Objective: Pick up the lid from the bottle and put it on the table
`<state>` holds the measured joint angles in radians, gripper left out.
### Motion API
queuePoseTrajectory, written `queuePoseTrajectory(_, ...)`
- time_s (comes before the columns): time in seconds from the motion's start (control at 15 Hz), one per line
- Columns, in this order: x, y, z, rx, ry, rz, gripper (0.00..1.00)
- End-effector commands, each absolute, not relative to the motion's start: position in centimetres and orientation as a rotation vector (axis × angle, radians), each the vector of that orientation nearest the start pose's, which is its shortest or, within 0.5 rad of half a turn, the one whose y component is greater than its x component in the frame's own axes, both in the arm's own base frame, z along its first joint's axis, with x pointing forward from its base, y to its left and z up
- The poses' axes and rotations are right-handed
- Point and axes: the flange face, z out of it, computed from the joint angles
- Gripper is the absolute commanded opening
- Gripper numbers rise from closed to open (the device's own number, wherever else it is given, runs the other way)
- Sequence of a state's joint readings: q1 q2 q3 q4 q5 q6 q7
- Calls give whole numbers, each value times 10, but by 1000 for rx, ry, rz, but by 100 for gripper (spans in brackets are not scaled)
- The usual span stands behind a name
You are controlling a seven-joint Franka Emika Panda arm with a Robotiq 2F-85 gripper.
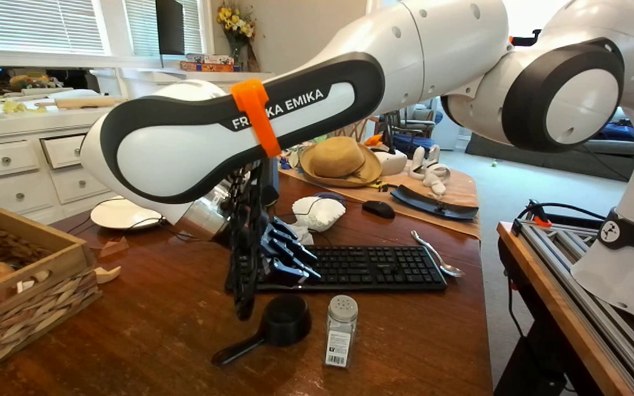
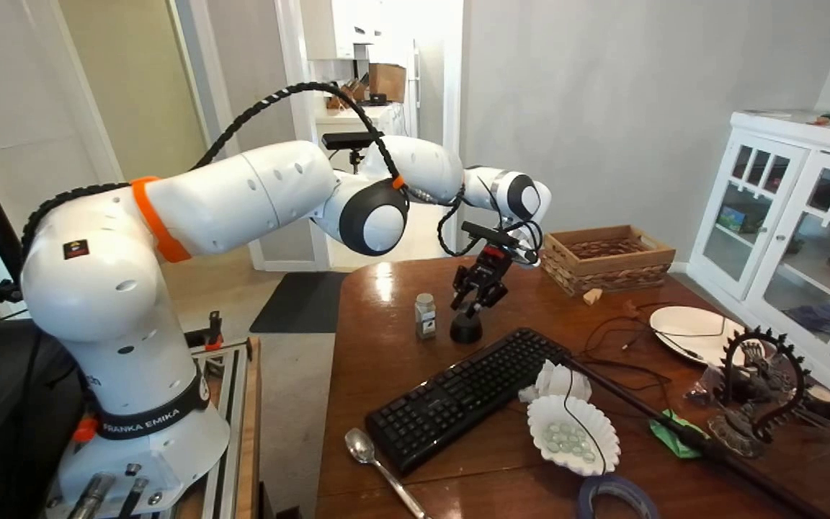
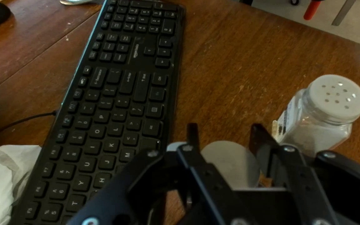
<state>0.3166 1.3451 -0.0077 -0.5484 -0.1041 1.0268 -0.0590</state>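
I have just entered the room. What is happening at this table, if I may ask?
A robot arm is handling a round grey lid: the wrist view shows its hand closed on it. The shaker bottle stands upright on the wooden table, its perforated top uncovered. The hand hangs above the table, near the black scoop and the keyboard, so the lid is not yet set down. In both exterior views the lid cannot be made out.

The arm (image 2: 242, 198) points its gripping claw (image 3: 225, 143) downward
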Motion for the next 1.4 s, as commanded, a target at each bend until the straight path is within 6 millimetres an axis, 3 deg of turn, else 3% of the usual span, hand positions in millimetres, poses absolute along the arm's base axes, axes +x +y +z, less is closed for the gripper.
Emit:
queuePoseTrajectory(0.0, 667, 191, 129, -2958, -688, 1364, 20)
queuePoseTrajectory(0.4, 655, 196, 111, -2843, -867, 1451, 20)
queuePoseTrajectory(0.47, 658, 193, 117, -2865, -790, 1424, 45)
queuePoseTrajectory(0.73, 656, 196, 112, -2848, -830, 1437, 45)
queuePoseTrajectory(0.8, 656, 196, 112, -2847, -831, 1437, 20)
queuePoseTrajectory(1.33, 646, 224, 123, -2958, -759, 1489, 20)
